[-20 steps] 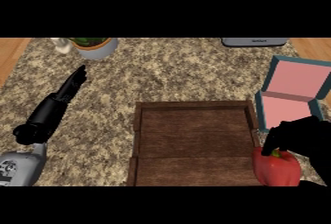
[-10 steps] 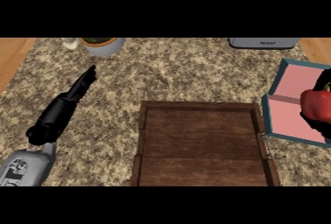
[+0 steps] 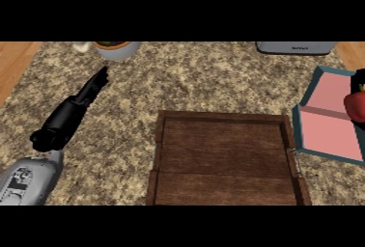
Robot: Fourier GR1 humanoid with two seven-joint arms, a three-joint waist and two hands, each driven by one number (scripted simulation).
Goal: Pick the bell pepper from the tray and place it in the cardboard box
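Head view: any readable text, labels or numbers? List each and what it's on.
Grey appliance at the counter's far edge: a small dark marking on its front, too blurred to read.
Wooden tray, cardboard box, pot: no text visible.
Nothing else carries lettering.

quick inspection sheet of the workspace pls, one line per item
surface: speckled stone counter, wood strips at both far sides
job's things: wooden tray holds nothing; bell pepper at right edge, over the pink-lined cardboard box
clutter: potted plant far left; grey appliance far right
robot hands: left robot hand open, fingers straight, resting above the counter; right robot hand mostly out of frame
cables: nothing seen
surroundings: nothing seen
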